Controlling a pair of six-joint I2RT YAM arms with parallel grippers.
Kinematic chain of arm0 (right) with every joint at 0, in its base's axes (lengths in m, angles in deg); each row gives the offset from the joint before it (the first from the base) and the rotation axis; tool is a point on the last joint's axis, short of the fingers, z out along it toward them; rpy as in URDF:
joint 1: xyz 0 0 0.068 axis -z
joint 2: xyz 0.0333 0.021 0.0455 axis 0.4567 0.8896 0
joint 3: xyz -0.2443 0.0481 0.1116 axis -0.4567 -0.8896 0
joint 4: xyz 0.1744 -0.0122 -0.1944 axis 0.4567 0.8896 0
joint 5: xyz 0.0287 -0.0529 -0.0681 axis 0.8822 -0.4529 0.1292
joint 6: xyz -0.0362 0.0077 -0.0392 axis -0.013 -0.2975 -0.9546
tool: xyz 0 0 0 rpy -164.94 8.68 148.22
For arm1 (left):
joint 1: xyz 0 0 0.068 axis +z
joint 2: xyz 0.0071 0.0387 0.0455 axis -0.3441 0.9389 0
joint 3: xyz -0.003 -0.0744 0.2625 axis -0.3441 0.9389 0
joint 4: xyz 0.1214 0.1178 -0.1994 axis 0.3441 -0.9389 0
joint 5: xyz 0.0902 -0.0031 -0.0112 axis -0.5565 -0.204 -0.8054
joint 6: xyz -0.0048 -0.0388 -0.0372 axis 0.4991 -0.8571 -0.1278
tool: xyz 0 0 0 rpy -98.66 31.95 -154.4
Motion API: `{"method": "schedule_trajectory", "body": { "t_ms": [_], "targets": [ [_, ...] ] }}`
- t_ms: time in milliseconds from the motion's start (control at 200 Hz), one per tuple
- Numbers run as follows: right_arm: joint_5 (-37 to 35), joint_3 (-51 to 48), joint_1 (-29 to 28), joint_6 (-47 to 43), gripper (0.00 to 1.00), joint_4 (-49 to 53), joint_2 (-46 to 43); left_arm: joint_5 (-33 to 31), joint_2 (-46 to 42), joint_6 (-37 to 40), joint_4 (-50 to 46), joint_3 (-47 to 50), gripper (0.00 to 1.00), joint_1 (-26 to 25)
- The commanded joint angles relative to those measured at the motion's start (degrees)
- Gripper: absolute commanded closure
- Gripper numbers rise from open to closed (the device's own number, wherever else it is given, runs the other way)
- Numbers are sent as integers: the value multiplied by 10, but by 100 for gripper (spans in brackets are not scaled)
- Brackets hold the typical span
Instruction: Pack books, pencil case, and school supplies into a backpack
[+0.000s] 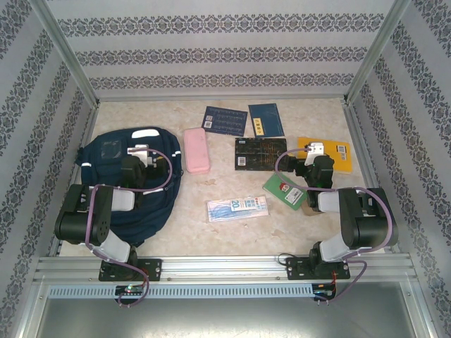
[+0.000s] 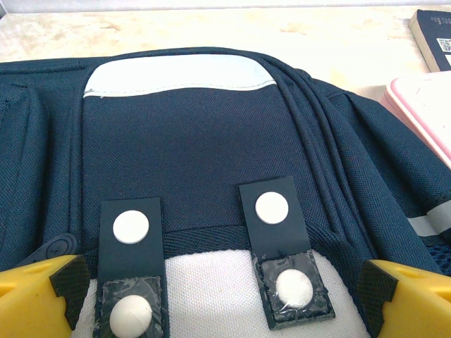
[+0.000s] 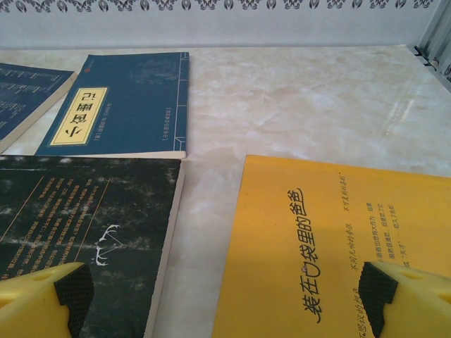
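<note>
While both hang spread and empty — left end effector [image 2: 222,285] low over the backpack [image 2: 190,134], right end effector [image 3: 225,289] above the gap between black book [image 3: 77,218] and yellow-orange book [image 3: 338,239] on the surface [image 3: 296,98] — best to centre on one book's edge before closing.

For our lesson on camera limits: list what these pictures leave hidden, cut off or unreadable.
Top view: left arm overlaps the backpack; right arm covers part of the green book.
Right wrist: frame edge cuts the yellow book.
Left wrist: edge cuts the pencil case.
</note>
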Motion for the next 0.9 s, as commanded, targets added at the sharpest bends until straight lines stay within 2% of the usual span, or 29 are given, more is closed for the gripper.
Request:
{"method": "schedule_trajectory", "body": {
  "t_ms": [0, 120, 185, 255, 310, 375, 440, 570, 659, 769, 894],
  "targets": [
    [9, 12, 3, 7, 2, -11, -2, -27, -34, 0, -66, -33, 0, 4],
    [-18, 7, 2, 17, 2, -7, -20, -100, -80, -40, -258, -124, 0, 4],
    [-43, 18, 3, 27, 2, 39, -54, -117, -107, -72, -335, -165, 0, 4],
    [-59, 39, 3, 32, 2, 125, -102, -119, -135, -112, -414, -209, 1, 4],
    [-72, 45, 3, 43, 2, 150, -134, -120, -148, -156, -490, -251, 0, 5],
    [-121, 48, 3, 108, 2, 164, -165, -123, -151, -212, -583, -299, 0, 6],
    [-146, 57, 5, 185, 2, 210, -203, -81, -149, -219, -646, -333, 0, 6],
    [-70, 88, 6, 233, 2, 270, -234, -18, -162, -246, -708, -343, 0, 6],
    [-27, 147, -1, 257, 2, 375, -236, 21, -181, -258, -716, -321, 0, 5],
    [-17, 197, -31, 266, 2, 467, -234, 55, -195, -266, -725, -297, 5, 3],
    [-30, 223, -97, 253, 2, 520, -236, 86, -196, -270, -748, -277, 11, -10]
  ]
}}
